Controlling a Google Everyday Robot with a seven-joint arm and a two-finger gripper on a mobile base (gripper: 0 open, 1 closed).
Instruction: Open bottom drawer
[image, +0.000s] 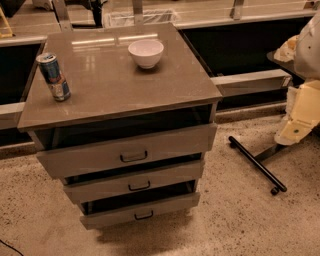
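On the cabinet (115, 87), can (54, 76) left, bowl (145, 53) behind-right; bottom drawer (115, 216) lowest; claw (296, 131) far right.

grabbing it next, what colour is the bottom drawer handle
Black handle, camera view; pincer at far right, away from the bottom drawer.

No legible text on the can (54, 76); claw (291, 132) at far right

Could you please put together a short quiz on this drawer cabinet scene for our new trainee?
1. True or false: the bowl lies inside the bottom drawer.
2. What stands near the left edge of the cabinet? A) can B) cup C) bottle
3. Fill in: the gripper hangs at the picture's ____ edge, apart from the cabinet.
Key: 1 false; 2 A; 3 right.
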